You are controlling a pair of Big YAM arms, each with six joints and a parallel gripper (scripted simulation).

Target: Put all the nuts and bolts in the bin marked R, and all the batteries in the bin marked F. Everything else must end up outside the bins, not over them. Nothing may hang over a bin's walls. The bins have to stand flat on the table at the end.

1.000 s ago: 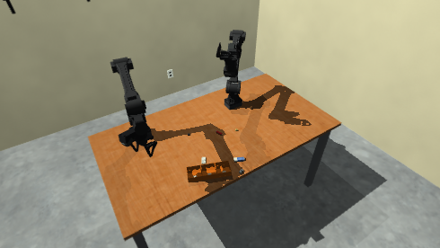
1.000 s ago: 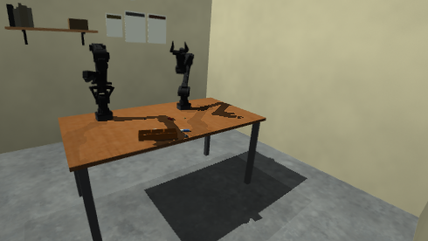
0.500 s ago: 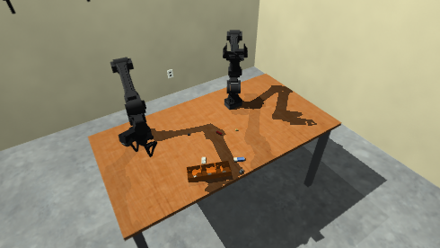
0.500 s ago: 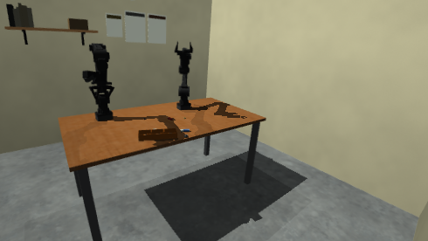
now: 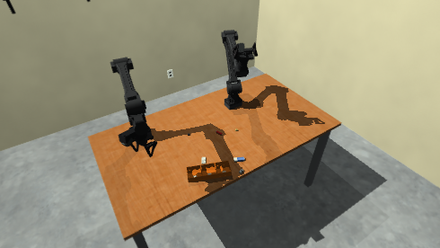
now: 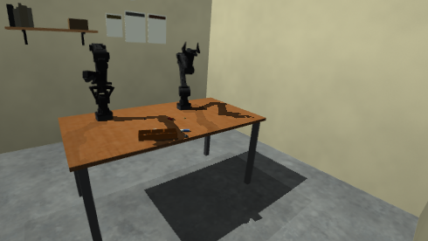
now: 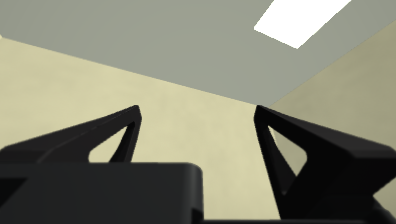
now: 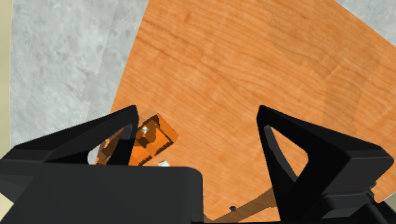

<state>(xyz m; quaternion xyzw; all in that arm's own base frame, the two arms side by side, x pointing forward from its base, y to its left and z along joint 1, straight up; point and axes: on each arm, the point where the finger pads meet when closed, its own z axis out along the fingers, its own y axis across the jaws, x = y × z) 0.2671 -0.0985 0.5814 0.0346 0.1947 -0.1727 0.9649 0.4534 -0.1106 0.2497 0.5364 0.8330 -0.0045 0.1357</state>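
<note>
Is a wood-grained orange table (image 5: 157, 198) (image 6: 96, 141) (image 8: 225, 75). Going by the top view's clock, carries a divided brown bin block (image 5: 209, 177) (image 6: 158, 136) (image 8: 170, 131) at six — with a small white piece (image 5: 204, 160) (image 8: 164, 163) just off its twelve, and a blue-and-white piece (image 5: 240, 159) (image 6: 186, 130) and grey bits (image 5: 242, 171) (image 6: 186, 136) around its three. Farther off toward twelve, holds a red piece (image 5: 219, 133) (image 6: 170, 119) — flanked by a dark speck (image 5: 189, 134) (image 6: 145, 118) (image 8: 233, 208) at its nine and a yellowish one (image 5: 236, 130) (image 6: 185, 118) near its three.

Two arms, one table
We count one divided box (image 5: 209, 178) (image 6: 157, 135) (image 8: 168, 131), one blue-and-white object (image 5: 240, 159) (image 6: 186, 130), one red object (image 5: 219, 133) (image 6: 170, 119).
</note>
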